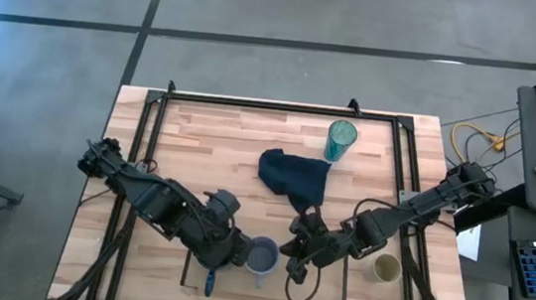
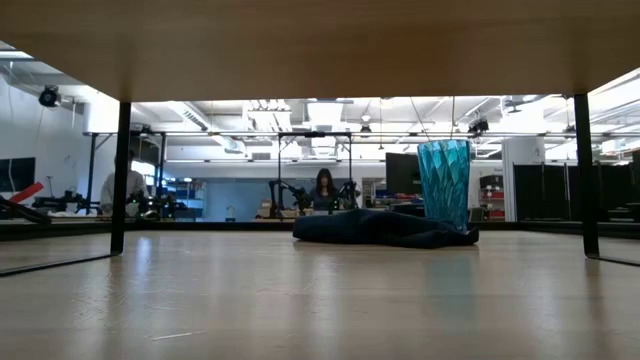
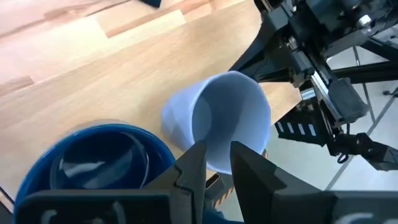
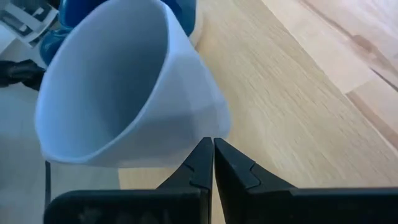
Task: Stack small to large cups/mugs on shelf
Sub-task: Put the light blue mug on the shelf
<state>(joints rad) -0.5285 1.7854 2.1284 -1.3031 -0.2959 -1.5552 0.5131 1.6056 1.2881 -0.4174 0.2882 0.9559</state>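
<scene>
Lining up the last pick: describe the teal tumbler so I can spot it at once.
On the wooden table, find the crumpled dark blue cloth lying near the middle. The teal tumbler stands upright right by one corner of that cloth. It alone is tall, translucent and faceted, with no handle.

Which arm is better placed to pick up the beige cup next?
Probably the right. The beige cup stands on the right arm's side of the table, close beside that arm. The left gripper is beyond the grey-blue cup, farther away.
</scene>
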